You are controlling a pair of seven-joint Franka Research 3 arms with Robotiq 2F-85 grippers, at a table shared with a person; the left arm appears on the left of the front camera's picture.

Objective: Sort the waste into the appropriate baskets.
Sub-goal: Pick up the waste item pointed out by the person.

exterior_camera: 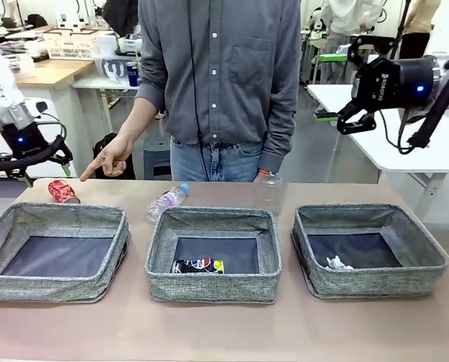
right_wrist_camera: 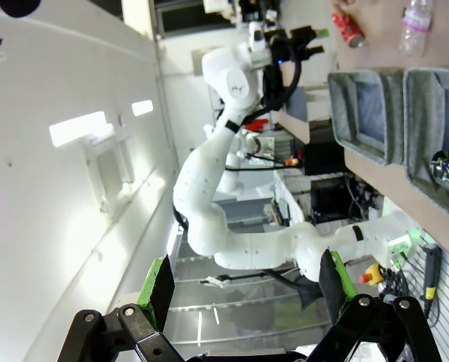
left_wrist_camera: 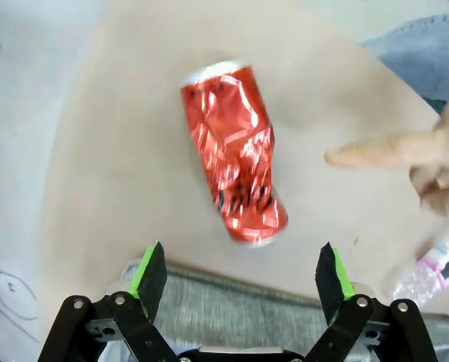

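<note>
At the far left of the tabletop (exterior_camera: 209, 332), the left end effector (left_wrist_camera: 241, 262) is hovering with its pads spread wide over the crushed red can (left_wrist_camera: 236, 162), which is lying on its side just beyond the far wall of the left basket (exterior_camera: 59, 286). The can is sitting askew to the pads, so the wrist probably needs turning before descending, closing across the narrow body. The basket wall is crowding the near side, and the person's hand (exterior_camera: 111, 160) is pointing just beside the can. Rightward, the plastic bottle (exterior_camera: 166, 200) is lying behind the middle basket (exterior_camera: 213, 286), which is holding the flattened dark can (exterior_camera: 198, 265), likely the red can's destination. The right basket (exterior_camera: 375, 283) is holding the paper wad (exterior_camera: 337, 263). The right end effector (exterior_camera: 349, 121) is hanging high, open.
</note>
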